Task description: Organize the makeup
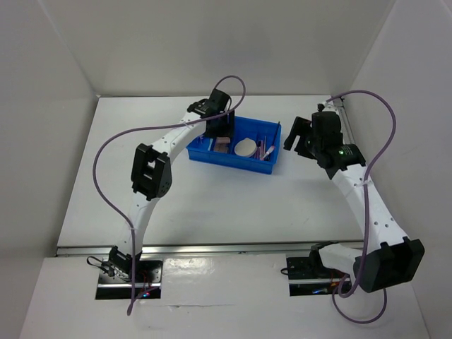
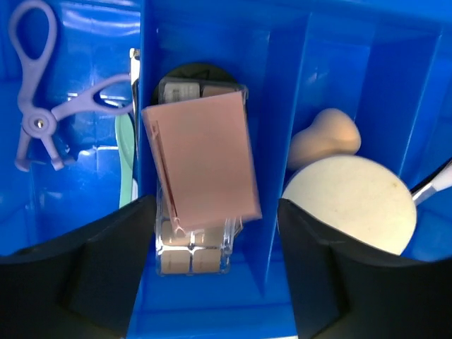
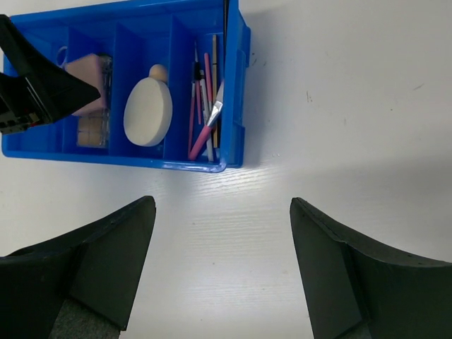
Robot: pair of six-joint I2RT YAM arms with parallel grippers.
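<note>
My left claw (image 2: 215, 244) hangs wide and empty over the pink square pad (image 2: 205, 159), askew on the palette (image 2: 191, 258) at 9 o'clock of the cream puff (image 2: 349, 201); I fear descending clips the tray divider (image 2: 274, 141), flipping it.

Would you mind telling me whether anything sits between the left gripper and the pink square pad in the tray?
Nothing visible does. The left gripper hangs open over the pink square pad, which lies uncovered on the palette in a blue tray compartment.
</note>
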